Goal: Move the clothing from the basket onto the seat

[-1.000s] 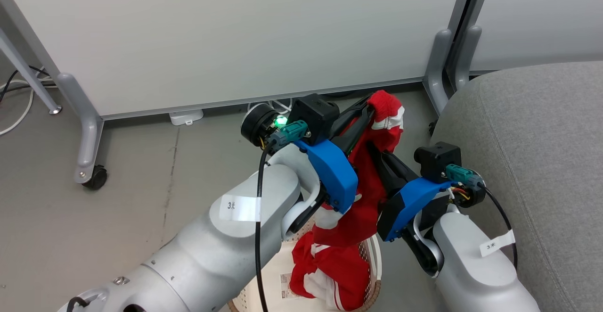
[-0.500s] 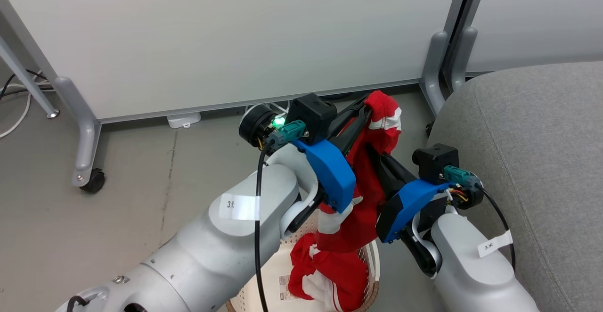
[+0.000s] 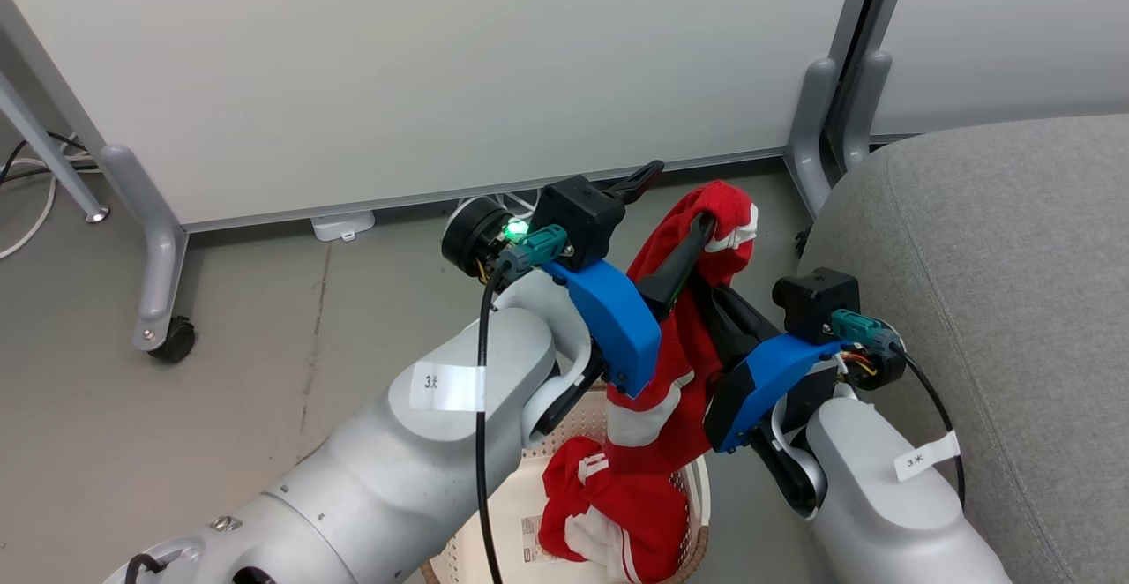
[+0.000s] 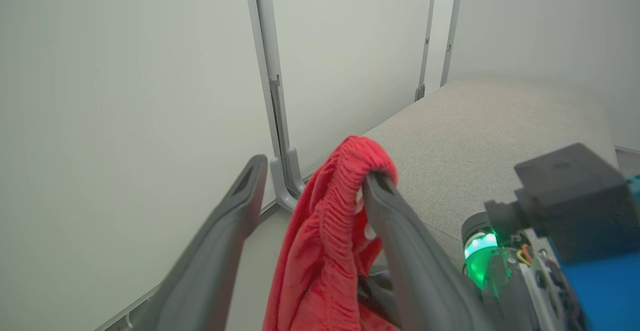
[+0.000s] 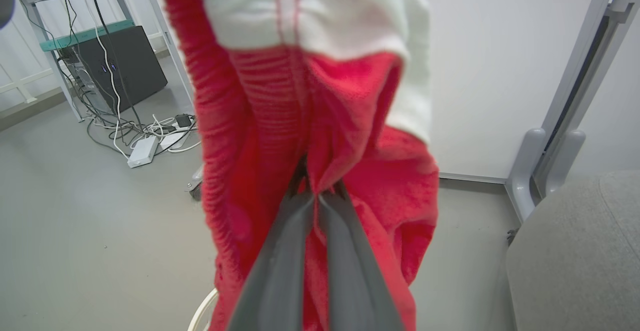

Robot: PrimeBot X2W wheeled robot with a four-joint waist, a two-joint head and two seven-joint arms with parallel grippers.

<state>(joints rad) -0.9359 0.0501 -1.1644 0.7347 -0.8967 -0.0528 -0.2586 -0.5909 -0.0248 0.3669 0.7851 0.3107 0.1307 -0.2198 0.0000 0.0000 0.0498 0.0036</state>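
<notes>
Clothing (image 3: pixel 681 356) buries the right gripper (image 5: pixel 317 193) at its fingertips.

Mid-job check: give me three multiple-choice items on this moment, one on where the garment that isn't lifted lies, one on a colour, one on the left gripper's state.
1. The second garment lies:
A. on the seat
B. in the basket
C. on the floor

2. The lifted garment has stripes of:
A. white
B. yellow
C. black

3. The left gripper is:
A. shut on the lifted garment
B. shut on the basket's rim
C. open, with the lifted garment draped over one finger

Key:
1 B: the head view shows it bunched inside the basket, off the seat.
2 A: white bands cross the red cloth.
3 C: the left wrist view shows a wide gap between its fingers, with cloth hooked over one. The right gripper is the one shut on the lifted garment.
</notes>
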